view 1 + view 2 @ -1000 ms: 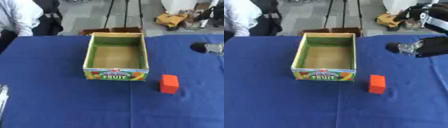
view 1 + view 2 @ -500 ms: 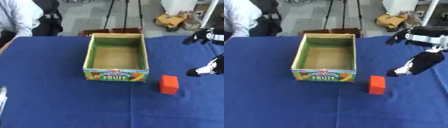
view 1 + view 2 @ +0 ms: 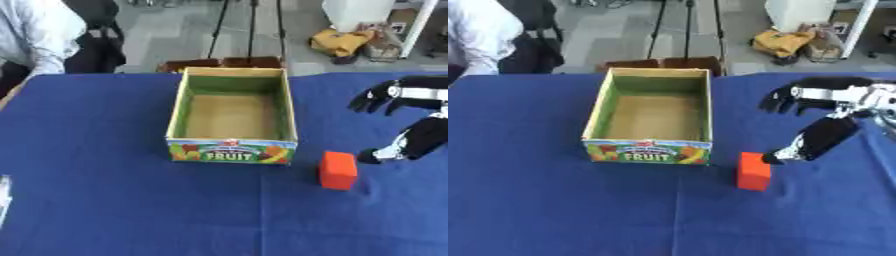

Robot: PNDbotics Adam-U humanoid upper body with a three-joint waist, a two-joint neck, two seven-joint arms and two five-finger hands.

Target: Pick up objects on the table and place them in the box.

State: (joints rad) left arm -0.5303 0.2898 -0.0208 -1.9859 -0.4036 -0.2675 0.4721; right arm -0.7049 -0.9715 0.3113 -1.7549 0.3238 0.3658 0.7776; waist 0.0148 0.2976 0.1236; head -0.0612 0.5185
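Note:
An orange block stands on the blue table, just right of the front right corner of the fruit box. The cardboard box is open at the top and shows nothing inside. My right hand reaches in from the right, open. Its fingers spread toward the box at the top, and its thumb points down to a spot just right of the block, apart from it. A bit of my left hand shows at the left edge of the left eye's view.
The blue cloth covers the whole table. A bit of my left hand pokes in at the left edge. A person in a white shirt stands past the far left corner. A tripod and bags sit on the floor behind.
My right hand has come in from the right and dropped lower and leftward, still open, nearing the orange block. The block and the box have stayed put.

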